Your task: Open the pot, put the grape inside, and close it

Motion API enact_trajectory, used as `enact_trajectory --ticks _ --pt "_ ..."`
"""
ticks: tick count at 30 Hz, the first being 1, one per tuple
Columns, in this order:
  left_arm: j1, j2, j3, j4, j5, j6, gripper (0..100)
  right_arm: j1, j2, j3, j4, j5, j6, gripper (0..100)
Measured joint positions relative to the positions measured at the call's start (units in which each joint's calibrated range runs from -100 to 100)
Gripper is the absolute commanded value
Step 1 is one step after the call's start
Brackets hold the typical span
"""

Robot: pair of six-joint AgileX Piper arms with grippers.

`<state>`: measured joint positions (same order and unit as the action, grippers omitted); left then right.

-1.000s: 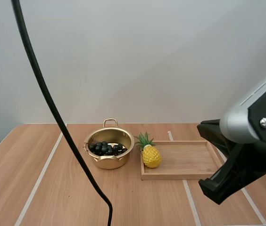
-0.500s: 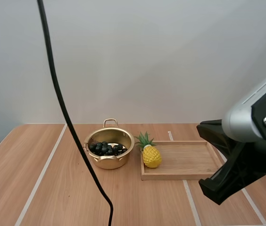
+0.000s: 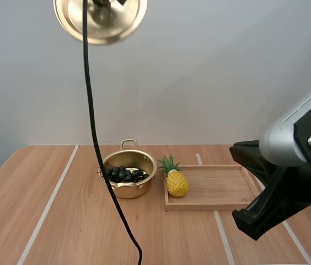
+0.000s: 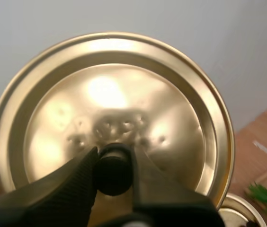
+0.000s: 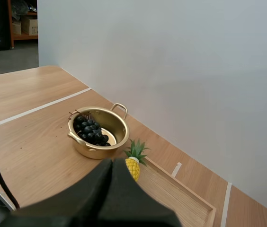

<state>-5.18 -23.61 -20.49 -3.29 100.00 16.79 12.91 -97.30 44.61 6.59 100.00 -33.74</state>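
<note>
Lid (image 3: 100,19) just popped into the high view at 12 o'clock, way above the pot (image 3: 127,190), left gripper (image 4: 113,165) clamped on its knob (image 4: 113,174). Grapes (image 3: 123,174) already sit in the pot, 9 o'clock of the pineapple (image 3: 176,182), so I'd say only closing is left. Right gripper (image 5: 111,166) is pressed together on nothing.

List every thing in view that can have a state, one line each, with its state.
Pot: open.
Grapes: inside the pot.
Lid: held aloft by its knob.
Left gripper: shut on the lid's knob.
Right gripper: shut, empty.
Tray: lying flat.
Pineapple: lying on its side, at the tray's end nearest the pot.
</note>
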Motion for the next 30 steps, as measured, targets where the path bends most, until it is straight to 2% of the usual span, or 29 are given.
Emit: enact_trajectory --ticks 9,16,30 --pt "0.0 0.1 17.9 -3.0 0.0 6.4 0 0.0 0.0 0.0 0.1 0.0 0.0 0" --pt "0.0 1.8 27.5 -6.0 0.0 12.2 0 0.0 0.0 0.0 0.1 0.0 0.0 0" --pt "0.0 16.6 30.9 -6.9 0.0 16.3 0 0.0 0.0 0.0 0.2 0.0 0.0 0"
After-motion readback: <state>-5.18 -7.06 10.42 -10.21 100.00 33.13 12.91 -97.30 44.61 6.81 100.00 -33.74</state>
